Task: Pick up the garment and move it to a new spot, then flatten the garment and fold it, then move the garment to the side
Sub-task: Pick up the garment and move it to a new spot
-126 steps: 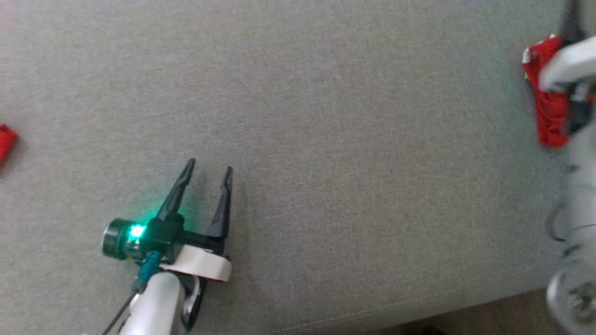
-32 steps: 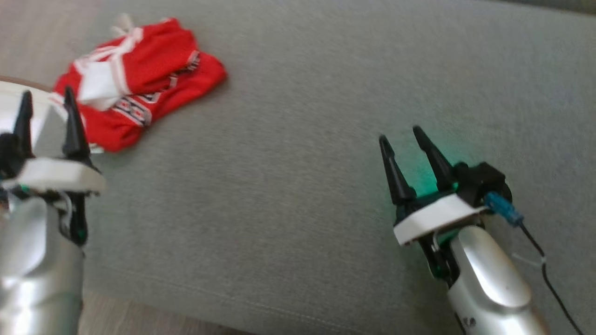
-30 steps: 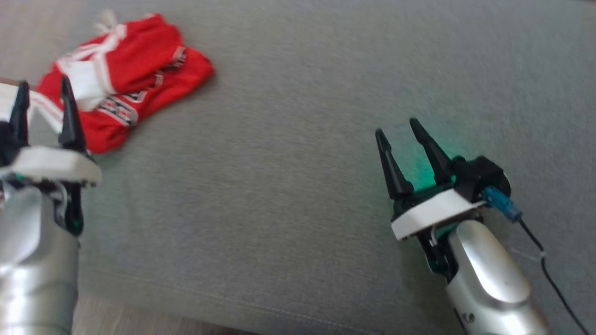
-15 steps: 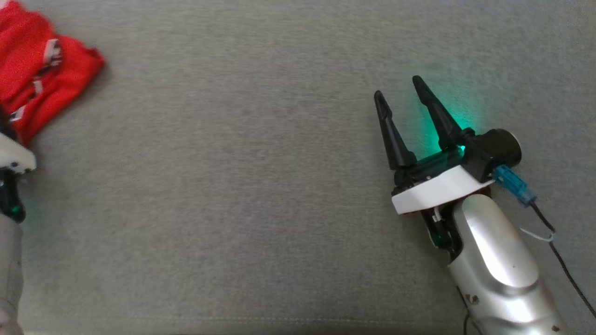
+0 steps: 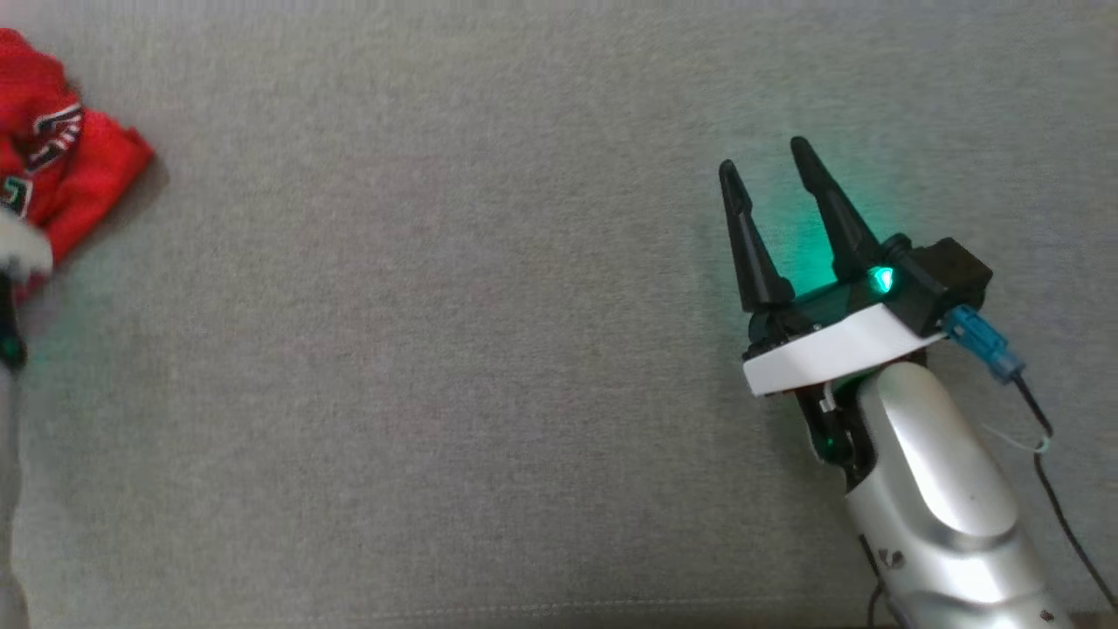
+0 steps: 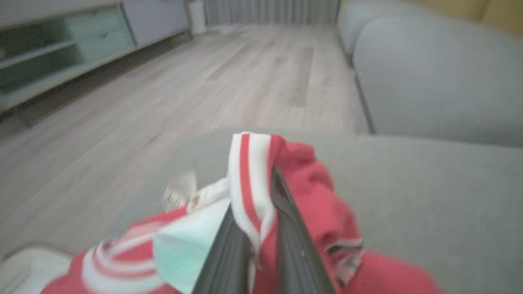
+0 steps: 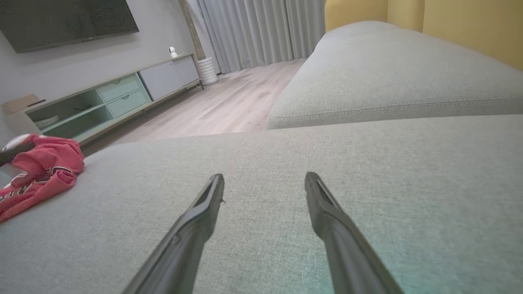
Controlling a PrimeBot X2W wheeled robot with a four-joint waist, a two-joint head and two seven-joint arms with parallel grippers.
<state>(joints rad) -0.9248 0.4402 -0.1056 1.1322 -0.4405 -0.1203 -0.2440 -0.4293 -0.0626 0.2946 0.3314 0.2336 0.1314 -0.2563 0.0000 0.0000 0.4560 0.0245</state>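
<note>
Left wrist view: left tool (image 6: 258,204) pinches the garment (image 6: 322,212), while right tool (image 5: 767,162) hovers low, spread wide.

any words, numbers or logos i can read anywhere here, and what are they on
Nothing here reads clearly enough to quote.
Black-and-white print on the red garment: letter-like shapes, too blurred to read.
Small dark mark low on the right forearm: too small to read.
</note>
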